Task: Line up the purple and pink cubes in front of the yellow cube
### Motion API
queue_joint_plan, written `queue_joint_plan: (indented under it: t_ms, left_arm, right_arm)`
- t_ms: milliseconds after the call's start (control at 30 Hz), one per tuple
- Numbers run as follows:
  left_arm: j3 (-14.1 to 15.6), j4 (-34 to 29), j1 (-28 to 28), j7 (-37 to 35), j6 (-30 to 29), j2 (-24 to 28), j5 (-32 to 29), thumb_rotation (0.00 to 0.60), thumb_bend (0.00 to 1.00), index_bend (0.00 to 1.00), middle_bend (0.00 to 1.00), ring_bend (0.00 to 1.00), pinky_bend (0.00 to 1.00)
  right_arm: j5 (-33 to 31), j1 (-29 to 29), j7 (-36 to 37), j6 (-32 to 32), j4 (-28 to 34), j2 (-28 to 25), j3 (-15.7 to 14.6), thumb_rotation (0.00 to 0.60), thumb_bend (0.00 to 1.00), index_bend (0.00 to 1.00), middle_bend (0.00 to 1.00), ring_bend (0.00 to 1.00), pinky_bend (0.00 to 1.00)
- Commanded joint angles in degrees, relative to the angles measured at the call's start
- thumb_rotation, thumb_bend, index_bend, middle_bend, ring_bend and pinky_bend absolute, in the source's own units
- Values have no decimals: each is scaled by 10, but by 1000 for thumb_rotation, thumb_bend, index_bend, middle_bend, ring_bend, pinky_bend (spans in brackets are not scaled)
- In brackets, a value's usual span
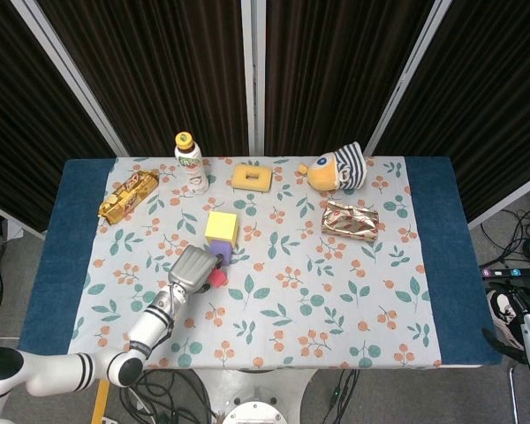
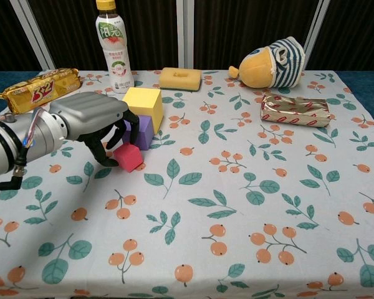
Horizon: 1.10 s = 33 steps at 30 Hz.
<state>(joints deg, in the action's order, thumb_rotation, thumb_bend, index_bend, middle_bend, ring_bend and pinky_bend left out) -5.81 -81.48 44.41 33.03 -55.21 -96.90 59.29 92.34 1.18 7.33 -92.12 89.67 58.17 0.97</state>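
The yellow cube (image 2: 143,103) (image 1: 222,227) stands on the floral cloth. The purple cube (image 2: 141,132) (image 1: 219,255) sits right in front of it, touching it. The pink cube (image 2: 129,157) (image 1: 218,279) rests on the cloth just in front of the purple one, slightly left in the chest view. My left hand (image 2: 90,121) (image 1: 193,266) comes in from the left with its fingers (image 2: 119,138) curled on the pink cube's left and back sides, still holding it. My right hand shows only at the right edge of the head view.
A drink bottle (image 2: 114,47) and a snack pack (image 2: 38,87) stand behind the left hand. A yellow sponge (image 2: 180,78), a striped plush toy (image 2: 275,61) and a gold foil packet (image 2: 296,109) lie further back and right.
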Motion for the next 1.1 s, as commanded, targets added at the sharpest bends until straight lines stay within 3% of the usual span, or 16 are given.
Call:
queue_joint_plan:
  t_ms: [33,167,300,433,533,667,867,1100]
  left_arm:
    - [1,-10,-4,-8,-5,5,7,600,218,482,760,729,750]
    - [7,-41,-22,-46,-47,20,66,600,206,478,758,726,750]
    - [25,-21,-26,-85,-75,22,152,600,197,428,740,701,746]
    - [41,21,-22,-83,-79,9,197,600,94,207,713,690,737]
    - [44,54,-21,-83,-85,-12,219,600,35,137,708,689,736]
    - [44,85,-17,-81,-83,-34,234,600,24,131,709,689,736]
    - [36,62,-15,-74,-86,-48,246,600,19,131,717,692,739]
    - [0,67,7,10,-35,-77,189,600,17,131,730,698,740]
  right_arm:
    - [1,-1,0,0,1,0,0,600,66,229,297,257,356]
    - [1,-1,-3,0,3,-2,0,600,66,229,297,257,356]
    - [6,-1,-6,-1,6,-2,-1,600,66,229,297,257,356]
    - [9,1,-8,-6,7,-2,-2,600,65,228,297,257,356]
    - [8,3,-10,-7,9,-3,-2,600,65,228,297,257,356]
    - [9,4,-11,-9,10,-4,-2,600,66,228,297,257,356]
    - [7,3,-13,-7,12,-3,-2,600,66,228,297,257,356]
    - [8,5,-11,-10,10,-4,-2,600,66,227,297,257,356]
